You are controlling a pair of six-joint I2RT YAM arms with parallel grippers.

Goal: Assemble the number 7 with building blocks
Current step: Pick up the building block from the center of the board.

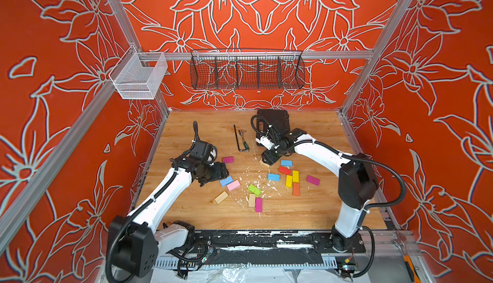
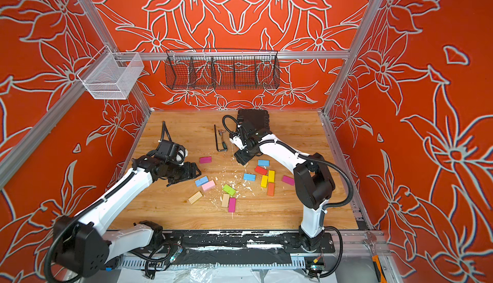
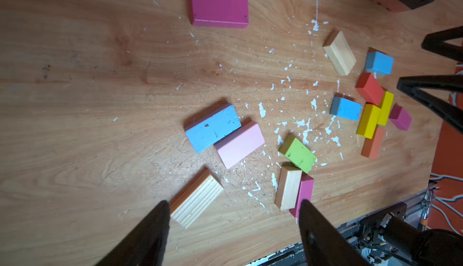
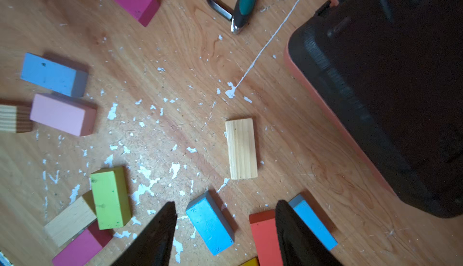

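A: Where are the building blocks [image 1: 289, 181]?

B: All lie flat on the desk [image 1: 306, 209], loose, across its middle and right. A blue block [image 1: 226, 181] and a pink block [image 1: 233, 185] lie side by side, touching, just right of the left gripper [image 3: 233, 202]. A ridged wooden block [image 1: 221, 197] lies nearer than those two, and a magenta block [image 1: 228, 159] farther.

A: Is that gripper holding anything?

B: No, it is released: the jaws stand wide apart above the desk with nothing between them.

A: And the middle?

B: A green block [image 1: 254, 190], and just near of it a plain wooden block [image 1: 252, 200] and a second magenta block [image 1: 258, 205] side by side.

A: The right side?

B: A red block [image 1: 285, 170], two yellow blocks [image 1: 295, 176] and an orange block [image 1: 296, 189] are bunched close. A second blue block [image 1: 274, 177] lies just left of them, a third blue block [image 1: 286, 162] on the far side, and a third magenta block [image 1: 313, 180] apart on the right.

A: The right gripper [image 4: 225, 203]?

B: Also released and grasping nothing. It hangs at the far edge of that bunch, by a pale wooden block [image 4: 240, 149], with the black case [image 1: 274, 121] beyond it. A hex key [image 1: 237, 139] lies on the far side between the arms
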